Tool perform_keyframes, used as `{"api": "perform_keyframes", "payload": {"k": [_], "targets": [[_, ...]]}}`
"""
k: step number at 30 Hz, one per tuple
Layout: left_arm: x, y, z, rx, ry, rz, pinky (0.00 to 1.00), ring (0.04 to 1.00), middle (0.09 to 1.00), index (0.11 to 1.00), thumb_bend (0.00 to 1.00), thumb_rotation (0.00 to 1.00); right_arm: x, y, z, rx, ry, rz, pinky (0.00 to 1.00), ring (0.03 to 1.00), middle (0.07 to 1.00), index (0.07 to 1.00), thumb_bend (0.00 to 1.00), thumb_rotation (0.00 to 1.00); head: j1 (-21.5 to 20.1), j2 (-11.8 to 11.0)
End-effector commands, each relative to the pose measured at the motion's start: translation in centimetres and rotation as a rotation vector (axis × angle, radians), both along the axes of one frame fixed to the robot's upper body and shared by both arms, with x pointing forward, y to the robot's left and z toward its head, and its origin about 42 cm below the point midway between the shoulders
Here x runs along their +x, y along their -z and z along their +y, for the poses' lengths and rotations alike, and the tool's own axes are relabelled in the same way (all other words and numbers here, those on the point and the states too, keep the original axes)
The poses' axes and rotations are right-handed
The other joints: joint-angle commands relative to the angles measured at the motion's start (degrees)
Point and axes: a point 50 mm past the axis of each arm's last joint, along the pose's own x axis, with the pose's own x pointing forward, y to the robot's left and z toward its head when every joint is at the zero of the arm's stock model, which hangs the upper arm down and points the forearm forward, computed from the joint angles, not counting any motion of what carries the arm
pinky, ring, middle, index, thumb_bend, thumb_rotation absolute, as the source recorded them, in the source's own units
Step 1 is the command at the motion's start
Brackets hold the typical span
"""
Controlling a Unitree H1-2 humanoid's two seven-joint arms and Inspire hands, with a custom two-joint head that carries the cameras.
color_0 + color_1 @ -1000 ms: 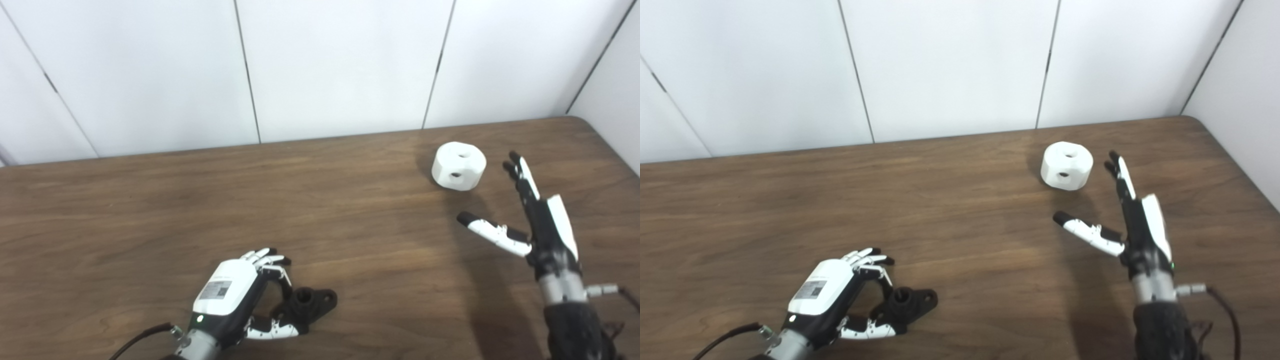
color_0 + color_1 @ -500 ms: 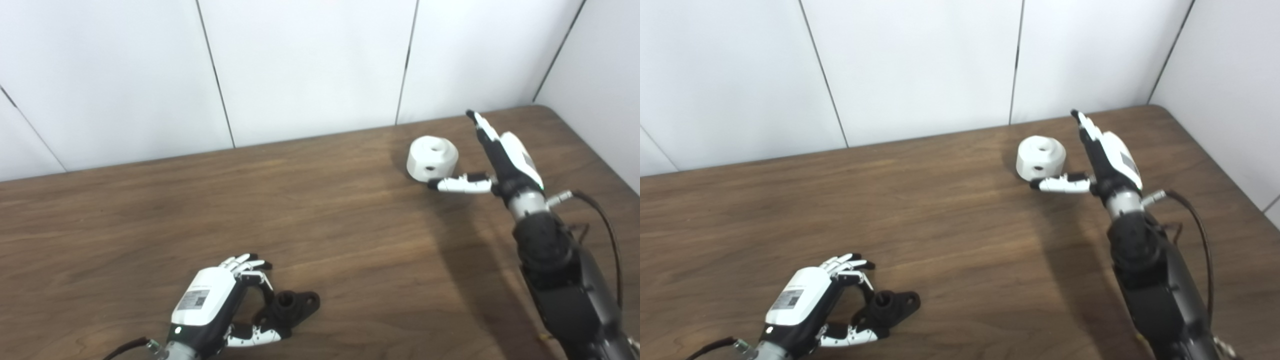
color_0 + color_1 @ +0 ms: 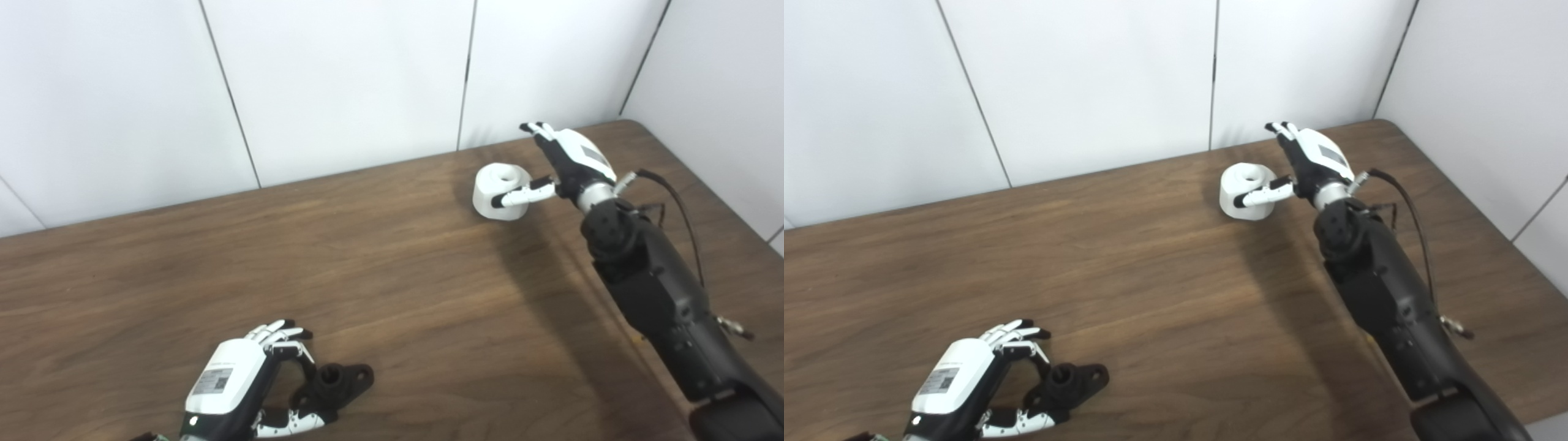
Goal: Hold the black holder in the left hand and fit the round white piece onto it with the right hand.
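Black holder [image 3: 334, 383] lies flat on the wooden surface [image 3: 380, 275], near edge, left of centre. Long axis runs from the left hand out toward the right and slightly away from the robot; flange end with a hole points right, round socket opening faces up.

Left hand [image 3: 236, 392] sits low at the near-left, back of the hand up, arm coming in from the bottom edge. Fingers [image 3: 278, 334] curl over the holder's left end from the far side, thumb [image 3: 1020, 421] comes under along the near side. Fingers look apart and only loosely cupped around it; contact is uncertain, can't confirm a firm grip. Holder still rests on the surface.

Round white piece [image 3: 501, 192] stands at the far right of the surface, close to the back wall [image 3: 343, 79], well apart from the holder. Short cylinder, axis vertical, bore opening facing up.

Right hand [image 3: 566, 162] is at the piece's right side, arm stretched diagonally from the bottom-right corner. Thumb [image 3: 520, 196] lies across the near side of the piece, touching or nearly so. Fingers [image 3: 1283, 131] extend above and behind it, spread from the thumb, not closed on it. Piece sits on the surface, not lifted.
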Motion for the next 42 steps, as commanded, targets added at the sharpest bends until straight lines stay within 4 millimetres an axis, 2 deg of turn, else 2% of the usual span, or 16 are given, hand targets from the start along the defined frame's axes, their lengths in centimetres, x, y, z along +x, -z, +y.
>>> {"api": "perform_keyframes", "payload": {"k": [1,5,11,20,42], "targets": [[-1.3,3.0,2.1,0.12,-0.025,0.147,0.87,0.894,0.804,0.487,0.52,0.06,1.3,-3.7,-0.7,-0.05,0.008,-0.072,0.99,1.0,1.0,0.904,0.93,0.36,-0.01,0.05],[-1.3,3.0,2.1,0.116,-0.022,0.14,0.87,0.891,0.802,0.487,0.52,0.06,2.4,-4.1,-0.7,-0.066,0.008,-0.042,0.97,1.0,0.995,0.879,0.93,0.34,-0.32,0.11],[-1.3,2.8,2.0,0.114,-0.027,0.145,0.87,0.894,0.805,0.487,0.52,0.06,2.9,-4.5,-0.4,-0.084,-0.004,-0.016,0.95,1.0,0.971,0.833,0.92,0.31,-0.32,0.15],[-1.2,2.7,2.0,0.105,-0.036,0.147,0.87,0.896,0.805,0.487,0.52,0.06,3.0,-4.4,-0.2,-0.109,-0.017,0.016,0.94,1.0,0.94,0.767,0.91,0.28,-0.32,0.11],[-1.0,2.6,1.7,0.099,-0.041,0.138,0.87,0.896,0.811,0.487,0.52,0.06,2.7,-4.3,-0.6,-0.151,-0.031,0.071,0.91,0.997,0.928,0.714,0.88,0.27,-0.1,0.22]]}}
